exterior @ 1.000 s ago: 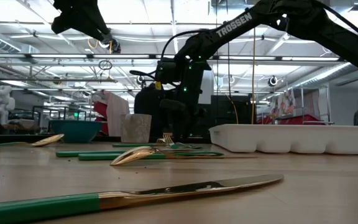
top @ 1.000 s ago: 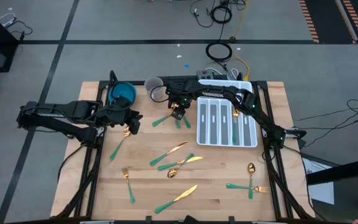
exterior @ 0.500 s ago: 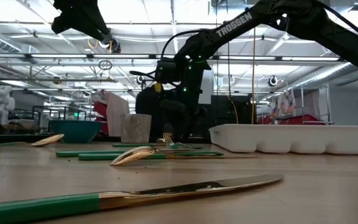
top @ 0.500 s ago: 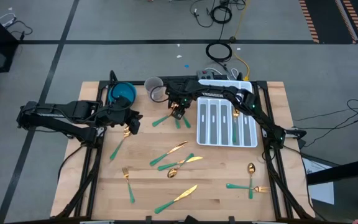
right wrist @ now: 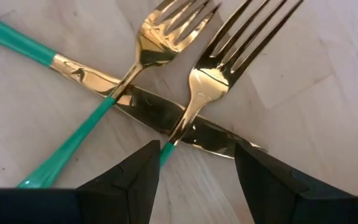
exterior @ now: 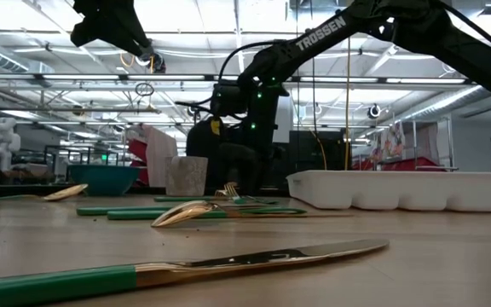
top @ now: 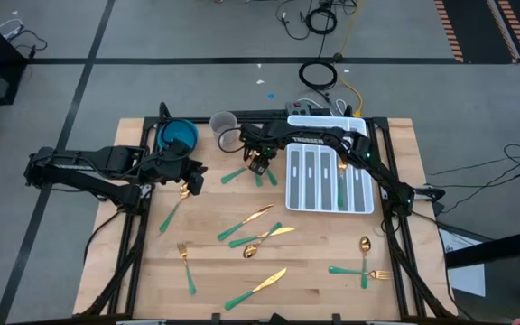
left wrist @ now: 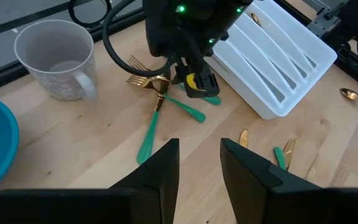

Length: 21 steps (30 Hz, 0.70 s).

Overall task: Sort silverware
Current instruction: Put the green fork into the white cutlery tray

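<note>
Gold forks (right wrist: pixel 191 74) crossed over a knife (right wrist: pixel 166 118) near tabletop's far edge — right gripper (right wrist: pixel 194 165) open, empty, poised above; next: descend, close on one handle. Left gripper (left wrist: pixel 199 165) open, idle.

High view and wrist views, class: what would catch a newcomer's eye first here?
Gold-headed, teal-handled silverware lies scattered across the wooden table, beside a white divided tray at the right. At the far side, the right gripper hangs open just above two forks lying across a knife. The left gripper hovers open near the blue bowl.
</note>
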### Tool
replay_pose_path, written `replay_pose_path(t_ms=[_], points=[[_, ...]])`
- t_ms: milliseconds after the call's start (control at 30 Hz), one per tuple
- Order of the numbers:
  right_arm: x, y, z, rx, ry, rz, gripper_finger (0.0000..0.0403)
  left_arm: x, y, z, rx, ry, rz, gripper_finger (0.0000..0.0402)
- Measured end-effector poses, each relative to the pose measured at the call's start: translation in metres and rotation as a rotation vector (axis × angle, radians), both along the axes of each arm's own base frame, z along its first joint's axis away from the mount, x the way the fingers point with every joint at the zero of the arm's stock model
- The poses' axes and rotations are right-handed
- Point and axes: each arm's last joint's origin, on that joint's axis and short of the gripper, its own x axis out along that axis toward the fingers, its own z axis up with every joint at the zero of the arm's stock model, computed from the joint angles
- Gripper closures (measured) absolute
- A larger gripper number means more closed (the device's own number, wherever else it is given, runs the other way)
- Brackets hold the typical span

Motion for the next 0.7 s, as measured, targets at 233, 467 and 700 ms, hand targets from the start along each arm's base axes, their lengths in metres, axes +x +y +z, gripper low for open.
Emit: replay_pose_path(t_ms=[233,467,700], points=[[-0.0002,0.0007,-0.0001,0.003,0.003,-0.008,0.0215,0.0,0.0,0.0,0.0,0.0,0.0,0.0279],[-0.0019,0.0013,-0.0005,0.01,0.021,-0.008,0.0259,0.0,0.0,0.0,0.0,0.0,0.0,0.0279],[-0.0027,0.0033,-0.0065,0.059,0.014,0.008,0.0363,0.0001,-0.0001,0.0,-0.005,0.0,-0.005,0.0279]])
